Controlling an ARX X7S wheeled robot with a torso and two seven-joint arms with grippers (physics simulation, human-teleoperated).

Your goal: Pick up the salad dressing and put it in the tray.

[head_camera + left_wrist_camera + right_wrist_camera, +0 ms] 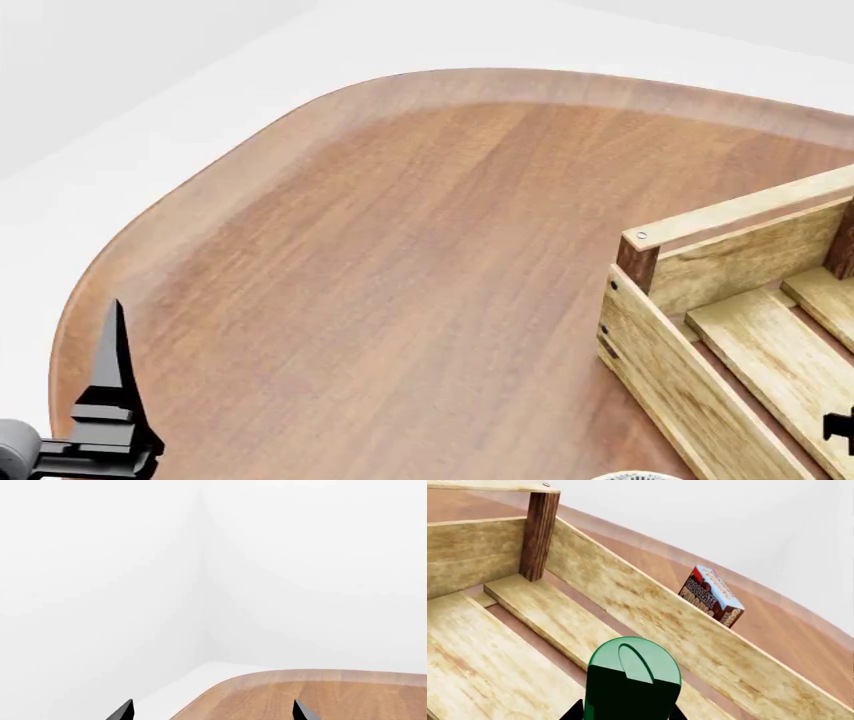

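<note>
Right tool (627,715) gripping one salad dressing (634,672)

A bare simulated room: blank white walls (100,580) meet in a corner beyond a rounded wooden worktop (400,250) carrying a slatted crate (721,330).
</note>
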